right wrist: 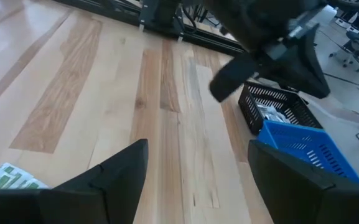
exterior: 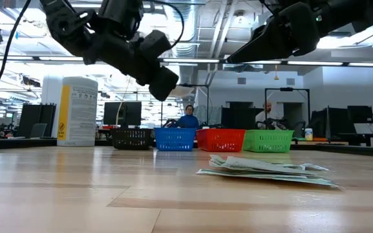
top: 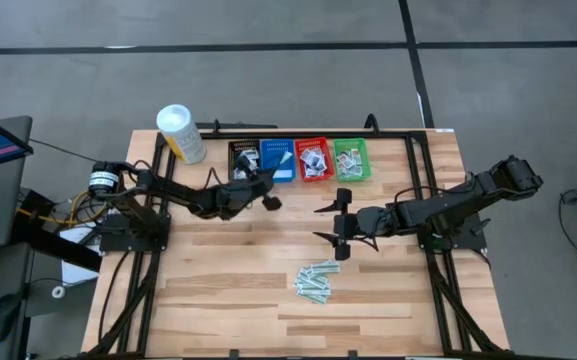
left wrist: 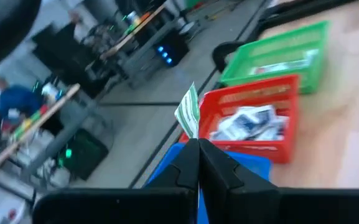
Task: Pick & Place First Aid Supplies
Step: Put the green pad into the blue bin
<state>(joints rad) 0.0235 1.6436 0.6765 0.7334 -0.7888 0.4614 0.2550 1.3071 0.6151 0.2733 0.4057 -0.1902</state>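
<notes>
Where the left gripper hangs above the blue basket, a single pale-green packet stands up between its jaws, which are clamped together on the packet's lower edge. From overhead, this gripper sits at the near rim of the row of baskets: black basket, blue, red basket and green basket, the red one holding white packets. On the bare desk nearer the front, a loose pile of first aid supplies lies flat, well apart from both arms. Over the desk's middle, between pile and baskets, the right gripper hovers with its jaws spread wide and nothing between them. Beside the black basket stands a white tub.
</notes>
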